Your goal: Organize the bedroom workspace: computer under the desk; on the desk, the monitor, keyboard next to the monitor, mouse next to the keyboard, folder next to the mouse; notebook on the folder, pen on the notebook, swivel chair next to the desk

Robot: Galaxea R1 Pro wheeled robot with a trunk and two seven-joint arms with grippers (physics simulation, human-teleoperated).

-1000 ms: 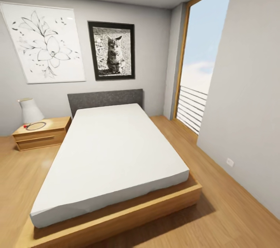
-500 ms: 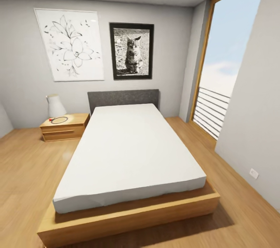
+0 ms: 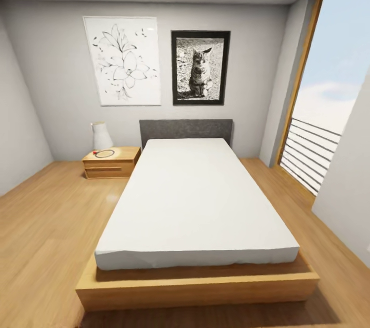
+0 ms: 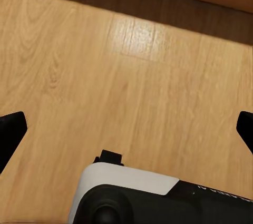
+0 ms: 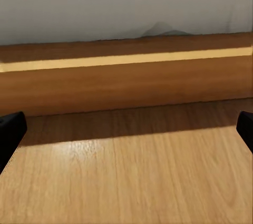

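Head camera faces the bed (image 3: 198, 199); wrist cameras look floorward, perhaps nearby.

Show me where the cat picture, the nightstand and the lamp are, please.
cat picture (image 3: 200, 67): head view, on the cat itself.
nightstand (image 3: 112, 168): head view, on its drawer front.
lamp (image 3: 101, 136): head view, on its white body.

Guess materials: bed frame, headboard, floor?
Bed frame: looks like light wood, matte, with faint grain. Headboard: dark grey, speckled texture, probably upholstered fabric. Floor: wood planks or laminate, semi-gloss, judging by the plank seams and soft reflection.
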